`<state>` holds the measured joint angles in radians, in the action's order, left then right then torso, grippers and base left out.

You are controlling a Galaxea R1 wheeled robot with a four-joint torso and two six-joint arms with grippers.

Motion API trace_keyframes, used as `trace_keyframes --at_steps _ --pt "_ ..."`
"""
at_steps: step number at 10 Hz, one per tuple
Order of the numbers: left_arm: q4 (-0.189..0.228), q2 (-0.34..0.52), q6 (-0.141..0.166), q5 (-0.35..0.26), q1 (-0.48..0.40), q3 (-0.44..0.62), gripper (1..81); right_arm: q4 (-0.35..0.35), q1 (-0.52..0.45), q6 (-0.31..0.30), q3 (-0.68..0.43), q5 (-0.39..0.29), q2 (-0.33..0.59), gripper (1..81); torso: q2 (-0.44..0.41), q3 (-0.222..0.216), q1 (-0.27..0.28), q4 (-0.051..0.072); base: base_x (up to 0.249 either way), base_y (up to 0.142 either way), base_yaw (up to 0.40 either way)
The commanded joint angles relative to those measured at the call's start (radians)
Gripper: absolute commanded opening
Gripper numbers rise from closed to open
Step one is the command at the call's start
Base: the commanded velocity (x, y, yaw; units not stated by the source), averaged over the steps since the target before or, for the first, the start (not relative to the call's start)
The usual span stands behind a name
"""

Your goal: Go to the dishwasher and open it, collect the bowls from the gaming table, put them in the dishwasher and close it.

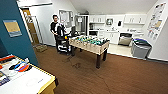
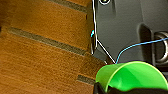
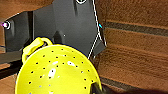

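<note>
With the green bowl in the left tool and the yellow bowl in the right, though I cannot tell either tool's grip, drive steadily round the foosball table to the open dishwasher, keeping both bowls level.

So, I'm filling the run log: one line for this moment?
left claw: green bowl | right claw: yellow perforated bowl | dishwasher: open, ahead | football table between | wood floor

green bowl, perforated yellow bowl, dishwasher ajar
</note>
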<state>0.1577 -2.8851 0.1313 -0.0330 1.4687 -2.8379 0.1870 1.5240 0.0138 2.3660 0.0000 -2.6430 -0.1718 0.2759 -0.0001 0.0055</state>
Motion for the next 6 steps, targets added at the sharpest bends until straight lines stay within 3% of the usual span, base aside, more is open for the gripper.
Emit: trace_keyframes --at_steps 1,3,6 --pt "0.006 0.026 -0.001 -0.064 -0.047 -0.028 1.0 0.005 -0.037 0.002 0.005 -0.063 0.032 1.0 0.000 0.000 0.000 0.000 0.000 0.000 -0.400" --pt "0.006 0.022 -0.001 -0.064 -0.047 -0.028 1.0 0.008 -0.034 0.000 -0.016 -0.061 0.033 1.0 0.000 0.000 0.000 0.000 0.000 0.000 -0.400" --pt "-0.006 0.030 -0.002 -0.064 -0.046 0.005 1.0 0.008 -0.035 0.000 -0.175 -0.020 0.073 1.0 0.000 0.000 0.000 0.000 0.000 0.000 -0.400"
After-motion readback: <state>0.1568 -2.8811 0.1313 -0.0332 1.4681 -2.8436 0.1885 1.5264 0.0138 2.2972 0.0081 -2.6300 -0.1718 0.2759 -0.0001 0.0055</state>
